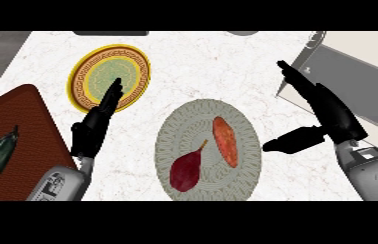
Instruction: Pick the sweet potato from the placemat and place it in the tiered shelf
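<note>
On the round grey placemat [244,180] in the middle of the counter lie two things. An orange elongated sweet potato [225,140] is on its right half, and a dark red pear with a thin stem is on its lower left. My right hand [328,110] is open to the right of the placemat, fingers straight and pointing up-left, thumb spread toward the sweet potato without touching it. The grey tiered shelf [336,68] stands at the upper right, just behind that hand. My left hand [96,123] is open at the left, fingers straight.
A yellow-rimmed patterned plate [111,58] sits at the upper left, under my left fingertips. A brown board [33,123] at the left edge carries a dark green vegetable [7,148]. The counter runs on past the top of the picture.
</note>
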